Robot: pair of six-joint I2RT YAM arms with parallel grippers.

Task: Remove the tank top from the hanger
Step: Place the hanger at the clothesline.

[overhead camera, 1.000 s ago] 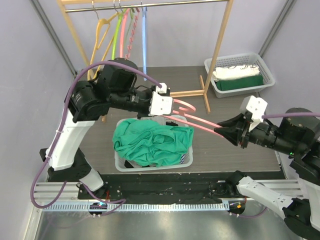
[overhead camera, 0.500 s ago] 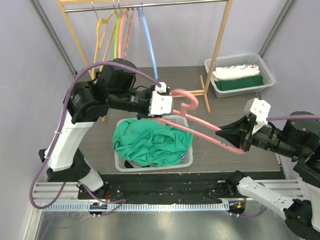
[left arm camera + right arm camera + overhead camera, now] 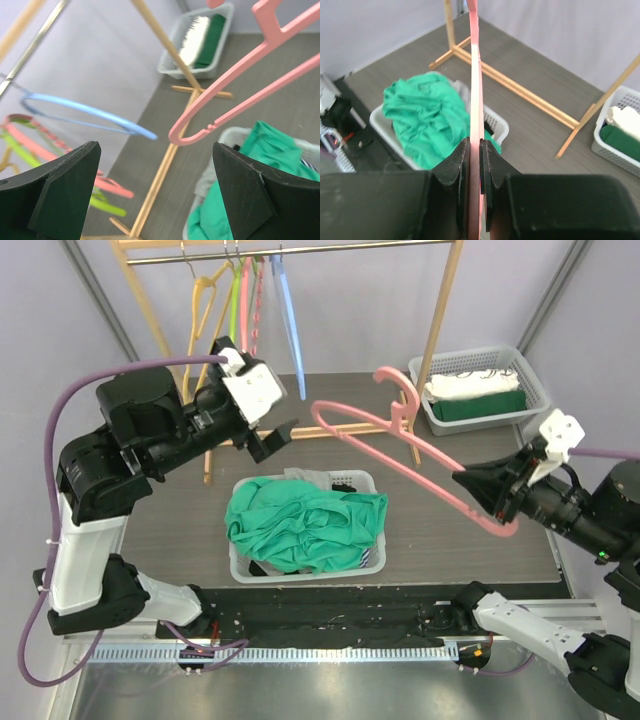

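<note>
The green tank top (image 3: 305, 525) lies crumpled in the white laundry basket (image 3: 370, 562), off the hanger. The bare pink hanger (image 3: 420, 450) hangs in the air above and to the right of the basket. My right gripper (image 3: 466, 483) is shut on its lower end, and its jaws pinch the pink hanger (image 3: 475, 75) edge-on in the right wrist view, gripper (image 3: 475, 150). My left gripper (image 3: 272, 438) is open and empty, up and to the left of the hanger. Its wide-apart gripper (image 3: 160, 195) frames the hanger's tip (image 3: 190, 136) and the tank top (image 3: 270, 150).
A wooden clothes rack (image 3: 440, 330) stands at the back with yellow, green, pink and blue hangers (image 3: 290, 320). A second white basket (image 3: 535, 405) with folded white and green cloth sits at the back right. The rack's foot bar (image 3: 375, 426) lies behind the laundry basket.
My left gripper let go of the pink hanger, opened wide and pulled up and back to the left. My right gripper lifted the hanger up and to the right.
</note>
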